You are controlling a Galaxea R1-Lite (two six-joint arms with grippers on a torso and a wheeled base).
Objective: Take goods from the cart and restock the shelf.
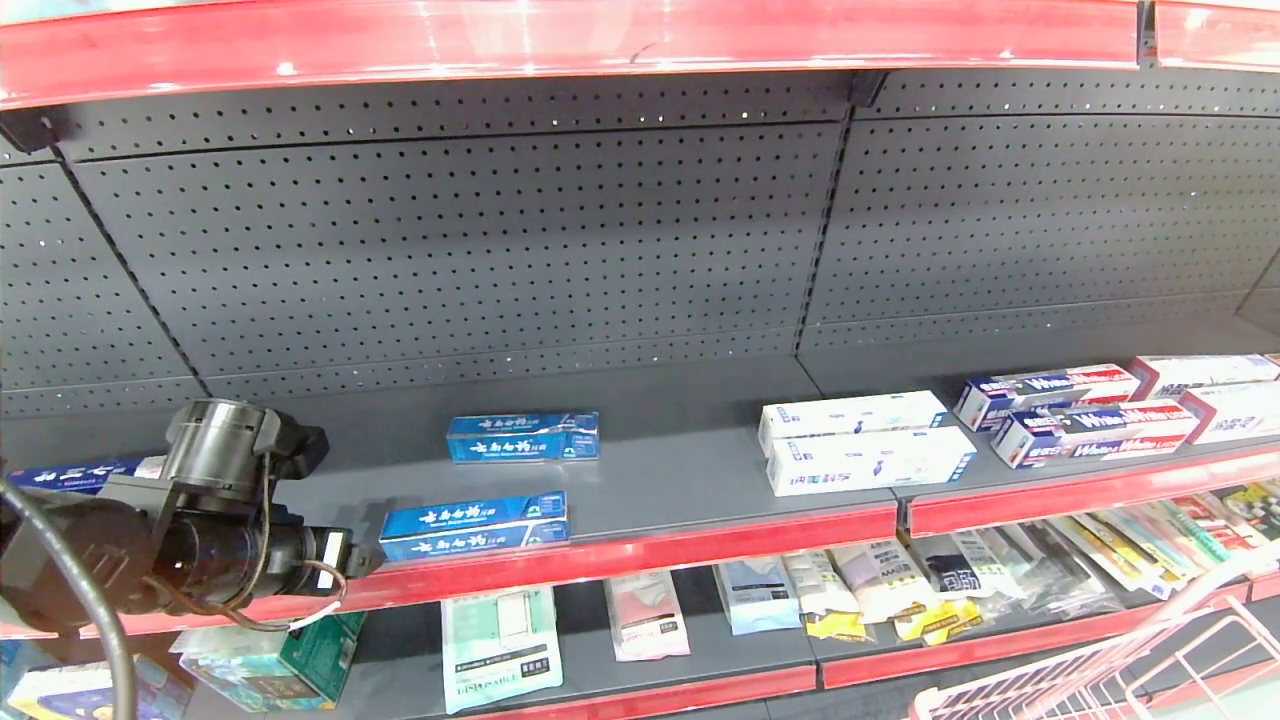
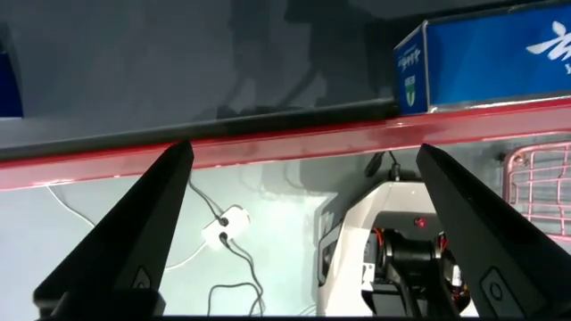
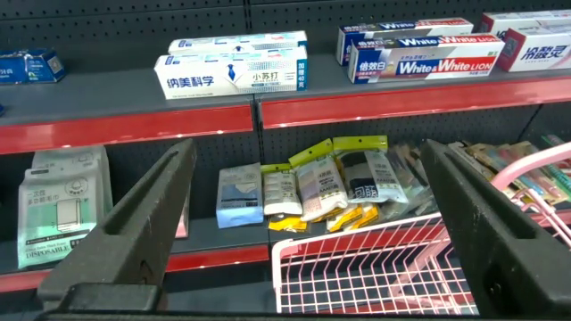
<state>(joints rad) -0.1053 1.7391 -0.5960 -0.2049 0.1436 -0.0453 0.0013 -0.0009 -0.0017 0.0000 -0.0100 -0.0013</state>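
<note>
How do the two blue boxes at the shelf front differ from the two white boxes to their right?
Colour: the blue boxes are dark blue with white print; the white boxes are white with blue print. Size: the white boxes look longer and thicker than the blue boxes. Place: the blue boxes lie close to the left gripper; the white boxes lie farther right. Both pairs lie flat, lengthwise along the red shelf edge.

We see a small white power adapter [image 2: 225,225] lying on the pale floor [image 2: 277,189], with thin cables [image 2: 244,260] trailing away from it
</note>
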